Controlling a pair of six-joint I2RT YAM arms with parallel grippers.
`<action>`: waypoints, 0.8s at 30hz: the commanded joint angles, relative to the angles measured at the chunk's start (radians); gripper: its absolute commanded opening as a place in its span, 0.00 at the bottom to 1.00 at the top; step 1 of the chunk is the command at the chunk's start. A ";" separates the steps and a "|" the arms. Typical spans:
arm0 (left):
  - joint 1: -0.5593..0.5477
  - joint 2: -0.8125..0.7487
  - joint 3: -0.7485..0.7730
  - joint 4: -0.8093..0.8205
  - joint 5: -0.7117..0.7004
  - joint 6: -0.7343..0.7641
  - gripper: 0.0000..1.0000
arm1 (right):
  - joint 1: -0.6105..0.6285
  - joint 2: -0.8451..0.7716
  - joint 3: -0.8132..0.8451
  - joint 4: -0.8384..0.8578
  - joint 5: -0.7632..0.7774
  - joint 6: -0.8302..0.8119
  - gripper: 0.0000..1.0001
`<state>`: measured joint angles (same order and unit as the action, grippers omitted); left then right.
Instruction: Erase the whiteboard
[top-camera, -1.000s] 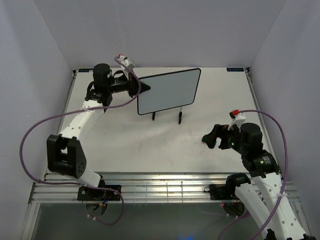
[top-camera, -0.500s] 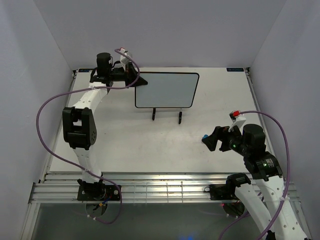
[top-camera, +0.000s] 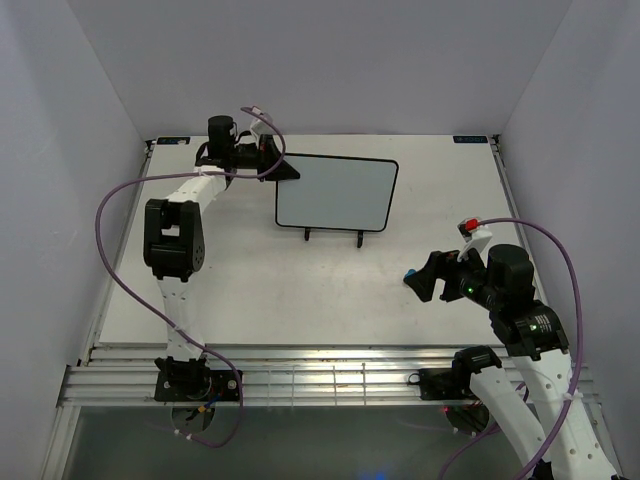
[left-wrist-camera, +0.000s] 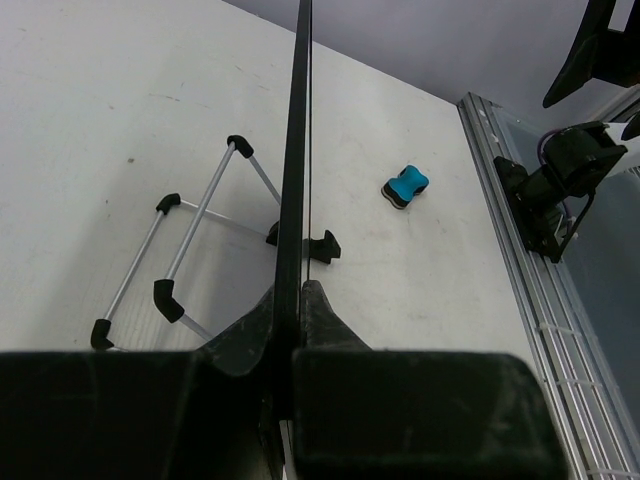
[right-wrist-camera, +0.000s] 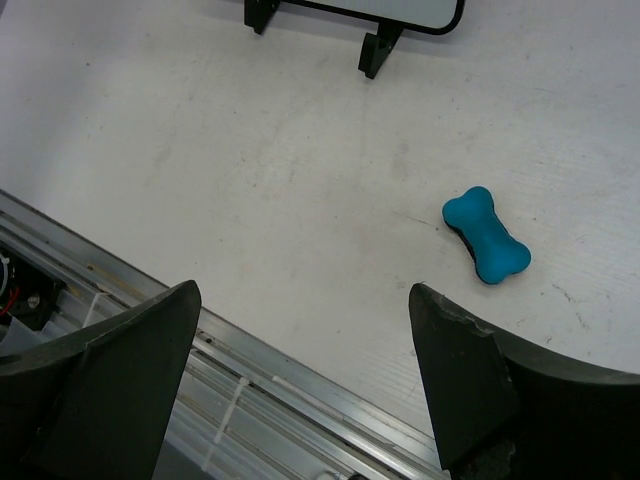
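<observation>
The whiteboard (top-camera: 337, 192) stands blank on its thin silver metal stand (top-camera: 356, 238) at the back middle of the table. My left gripper (top-camera: 286, 171) is shut on the board's upper left edge. In the left wrist view the board (left-wrist-camera: 300, 140) shows edge-on, pinched between the fingers of the left gripper (left-wrist-camera: 290, 296). The blue bone-shaped eraser (right-wrist-camera: 487, 236) lies on the table, also seen from above (top-camera: 409, 273). My right gripper (top-camera: 424, 279) is open and empty, hovering just beside the eraser; in the right wrist view (right-wrist-camera: 300, 310) the eraser lies ahead to the right.
The stand's legs (left-wrist-camera: 185, 245) spread behind the board. The metal rail (top-camera: 330, 365) runs along the table's near edge. Grey walls close in the left, back and right. The right arm's base (left-wrist-camera: 560, 180) shows at the rail.
The left arm has reached further back and turned the board from tilted to level on its stand. The right gripper has hardly moved.
</observation>
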<state>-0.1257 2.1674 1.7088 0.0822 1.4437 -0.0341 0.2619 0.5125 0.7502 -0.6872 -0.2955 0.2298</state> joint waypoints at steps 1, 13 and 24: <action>0.006 -0.027 0.060 0.054 0.155 0.008 0.00 | -0.003 0.000 0.012 0.037 -0.042 -0.015 0.90; 0.011 0.086 0.180 0.057 0.188 -0.035 0.00 | -0.004 0.006 -0.006 0.043 -0.045 -0.040 0.90; 0.011 0.146 0.153 0.057 0.202 -0.029 0.00 | -0.003 0.018 -0.023 0.069 -0.067 -0.046 0.90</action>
<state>-0.1257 2.3238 1.8496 0.0887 1.5097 -0.1047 0.2619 0.5320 0.7364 -0.6762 -0.3412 0.1986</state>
